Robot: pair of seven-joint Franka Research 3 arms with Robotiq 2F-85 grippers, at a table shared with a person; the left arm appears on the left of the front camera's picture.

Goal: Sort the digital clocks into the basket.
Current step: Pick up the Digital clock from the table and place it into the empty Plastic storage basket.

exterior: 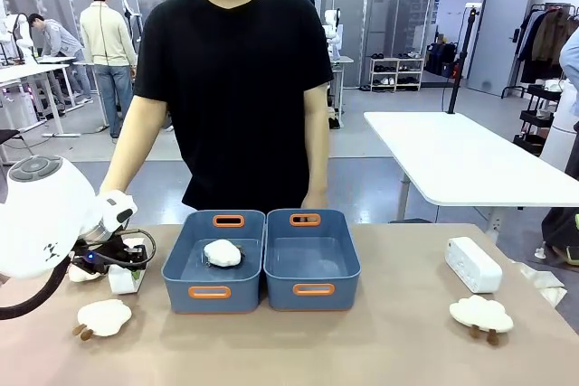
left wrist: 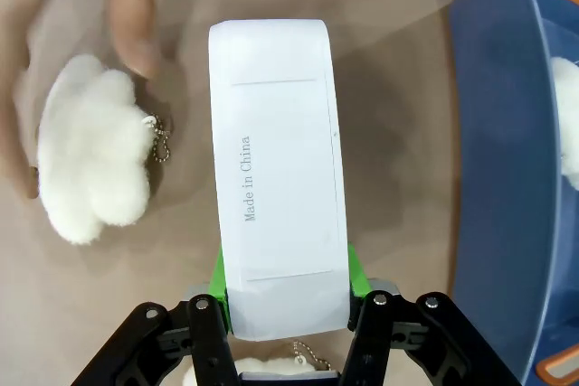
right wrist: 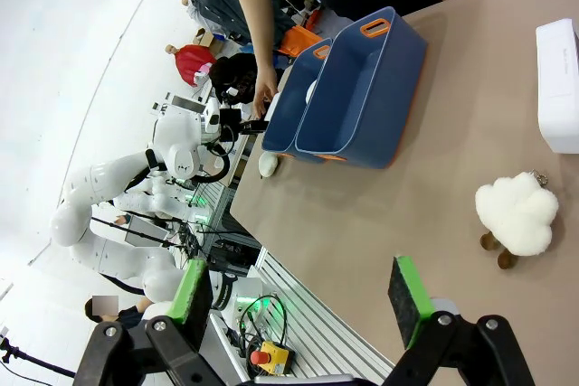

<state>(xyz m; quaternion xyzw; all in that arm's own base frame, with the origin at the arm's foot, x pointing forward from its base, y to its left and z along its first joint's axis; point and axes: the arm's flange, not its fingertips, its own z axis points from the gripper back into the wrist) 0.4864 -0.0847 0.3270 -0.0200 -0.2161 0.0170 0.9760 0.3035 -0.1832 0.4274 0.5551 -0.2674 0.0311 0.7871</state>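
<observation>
One white digital clock with "Made in China" print is clamped at its near end between the green pads of my left gripper, which is shut on it. In the front view this gripper and clock are low over the table, just left of the two blue-grey baskets. The right basket has nothing in it. The left basket holds a fluffy cloud. The second clock lies at the table's right, also seen in the right wrist view. My right gripper hangs open above the table.
Fluffy clouds lie at the front left, the front right and beside the held clock. A person stands behind the baskets, one hand down close to my left gripper. The basket wall is close on the left wrist view's right side.
</observation>
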